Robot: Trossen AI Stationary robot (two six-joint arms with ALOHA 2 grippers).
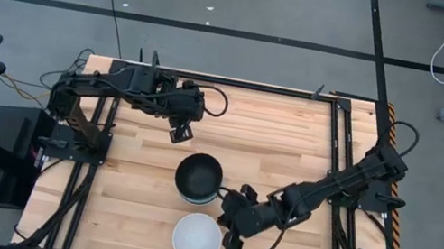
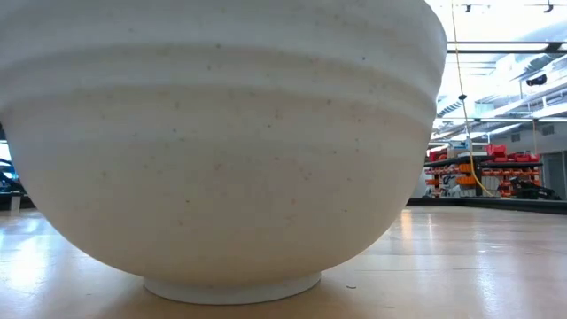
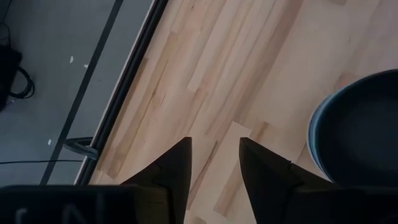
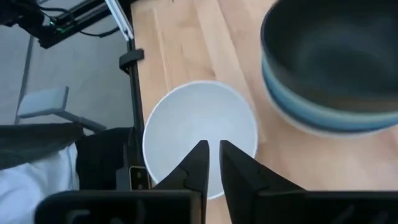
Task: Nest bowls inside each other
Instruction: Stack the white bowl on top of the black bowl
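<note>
Stack: a black bowl sits nested on a blue bowl near the middle of the table; the right wrist view shows a pale rim under the blue one, so more bowls may lie beneath, though I cannot count them.
White bowl: a single white bowl stands upright and empty on the near side, just in front of the stack and apart from it.
Right gripper: the right gripper hovers well above the white bowl's right rim, between it and the stack; its fingers stand close together with only a slim gap, and nothing is between them.
Left gripper: the left gripper waits over bare wood on the far side of the stack, fingers parted a little, holding nothing.
Step in hand: probably picking up the white bowl to set it on the stack.
How to do it well: widen the fingers first, straddle the rim with one finger inside and one outside, and pinch firmly, since the wall looks smooth.
Placing: lift clear of the black bowl's rim, centre over it, then lower level so it seats without tipping the stack.
</note>
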